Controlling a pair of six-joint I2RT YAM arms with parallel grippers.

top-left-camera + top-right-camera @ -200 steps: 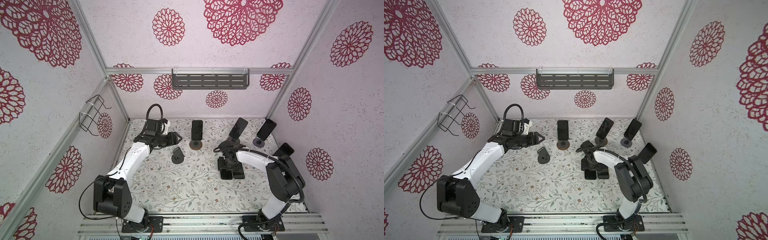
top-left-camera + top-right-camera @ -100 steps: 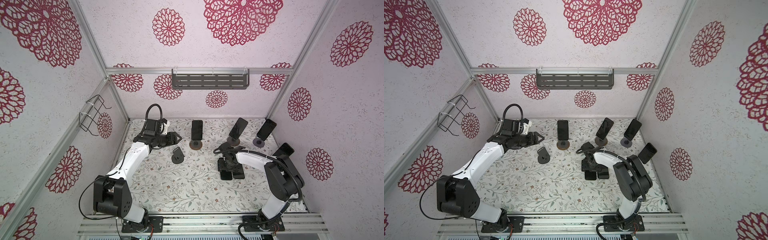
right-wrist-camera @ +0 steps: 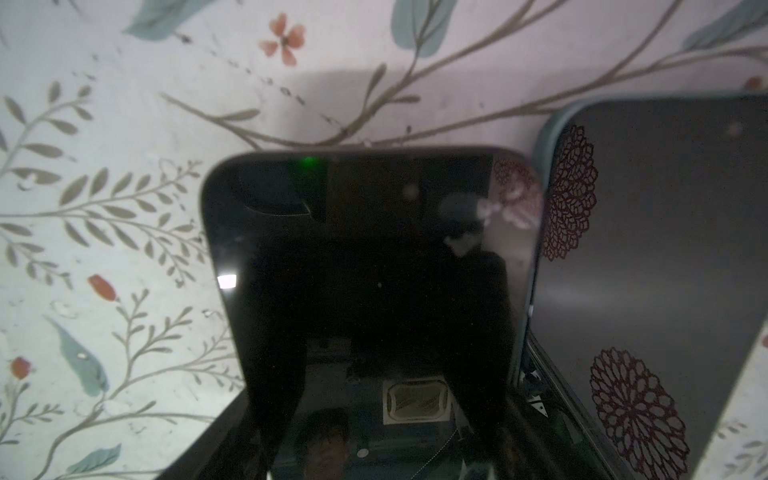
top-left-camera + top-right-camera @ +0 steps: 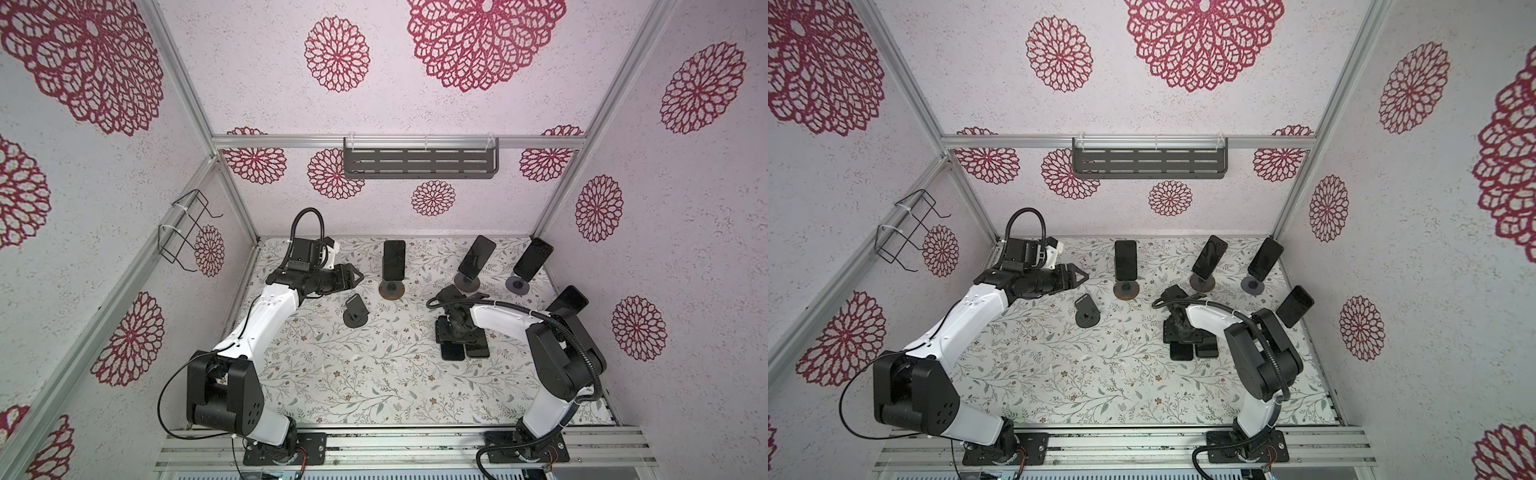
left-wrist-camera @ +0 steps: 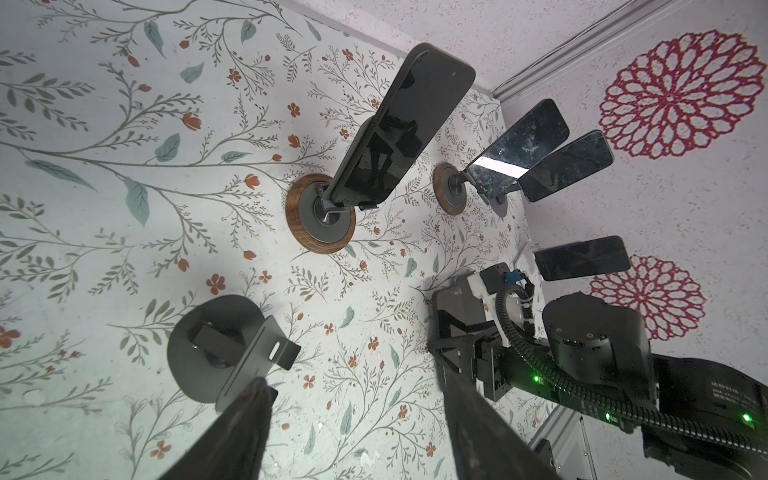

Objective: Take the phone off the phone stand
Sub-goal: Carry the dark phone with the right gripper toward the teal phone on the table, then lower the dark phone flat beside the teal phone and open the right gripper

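Left wrist view showed phone point(image 5: 399, 137) propped on wood-rimmed stand point(image 5: 320, 220) at 12 o'clock on the table point(image 4: 374, 374): stiff, likely slick and breakable, best pinched across long edges; left gripper point(image 5: 357, 382) gaped empty, right gripper point(image 4: 457, 334) over flat phones point(image 4: 476, 352), grip untellable.

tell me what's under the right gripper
A dark phone and a second phone beside it lie flat on the table under the right gripper. The gripper covers their far ends, so anything else there cannot be seen.
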